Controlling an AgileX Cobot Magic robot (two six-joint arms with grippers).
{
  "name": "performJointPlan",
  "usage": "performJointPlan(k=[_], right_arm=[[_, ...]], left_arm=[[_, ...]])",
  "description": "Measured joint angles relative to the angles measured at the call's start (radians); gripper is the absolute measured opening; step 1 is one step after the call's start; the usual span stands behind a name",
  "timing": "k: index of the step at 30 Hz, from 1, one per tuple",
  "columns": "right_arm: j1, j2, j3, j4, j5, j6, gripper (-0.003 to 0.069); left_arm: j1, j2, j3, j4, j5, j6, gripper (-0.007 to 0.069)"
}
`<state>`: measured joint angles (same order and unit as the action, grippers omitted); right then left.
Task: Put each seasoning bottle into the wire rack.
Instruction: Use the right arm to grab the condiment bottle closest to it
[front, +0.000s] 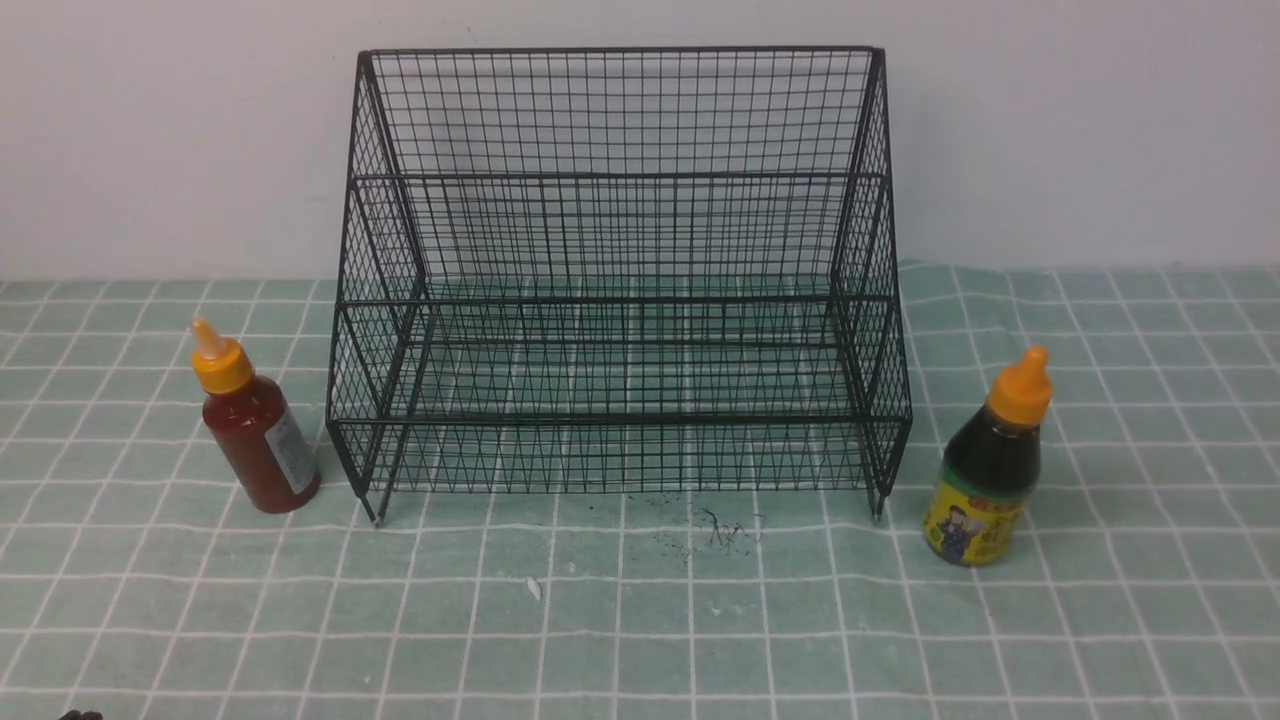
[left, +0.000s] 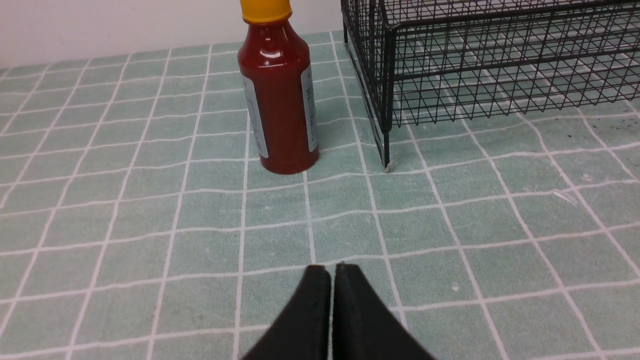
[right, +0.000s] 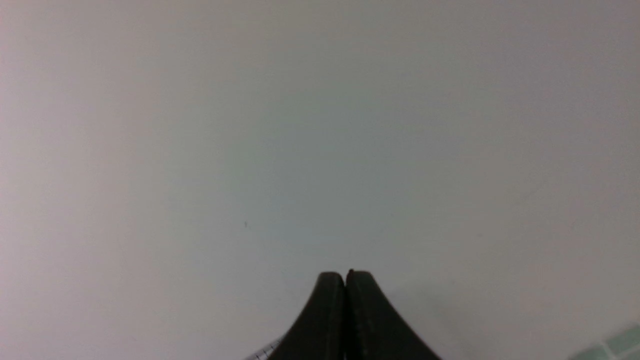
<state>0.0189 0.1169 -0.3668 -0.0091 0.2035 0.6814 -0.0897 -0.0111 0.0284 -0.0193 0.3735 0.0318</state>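
- The red sauce bottle (front: 258, 440) stands on its base on the counter (front: 640, 640), just to the left of the wire rack's (front: 620, 300) front left foot and not touching it.
- Its long axis runs up and down, with the orange cap and pale nozzle on top. In the front view the top leans a little to the left; in my left wrist view it looks straight.
- Its white label wraps the body, and the side facing the rack shows in the front view.
- The dark sauce bottle (front: 985, 480) stands upright to the right of the rack's front right foot, near it but apart. Its orange cap points up and its yellow-green pictured label faces the front camera.
- The rack sits in the middle of the counter with its tall back toward the wall (front: 150, 130) and its low front toward me. Both bottles are outside it, one at each side.
- A few black specks (front: 715, 530) lie on the checked cloth in front of the rack.
- My left jaws are closed on nothing, with only a thin slit between them, low over the cloth and pointing toward the red bottle, well short of it.
- My right jaws are pressed together, holding nothing, and face the plain wall.
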Motion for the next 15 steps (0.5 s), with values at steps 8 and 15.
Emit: performJointPlan(k=[8, 15], right_arm=[[0.176, 0.556, -0.51, -0.036, 0.728, -0.313, -0.0012], [0.231, 1.029, -0.793, 0.0, 0.968, -0.443, 0.006]], left_arm=[[0.0, 0.0, 0.0, 0.0, 0.0, 0.0, -0.0006], [0.0, 0.0, 0.0, 0.0, 0.0, 0.0, -0.0006]])
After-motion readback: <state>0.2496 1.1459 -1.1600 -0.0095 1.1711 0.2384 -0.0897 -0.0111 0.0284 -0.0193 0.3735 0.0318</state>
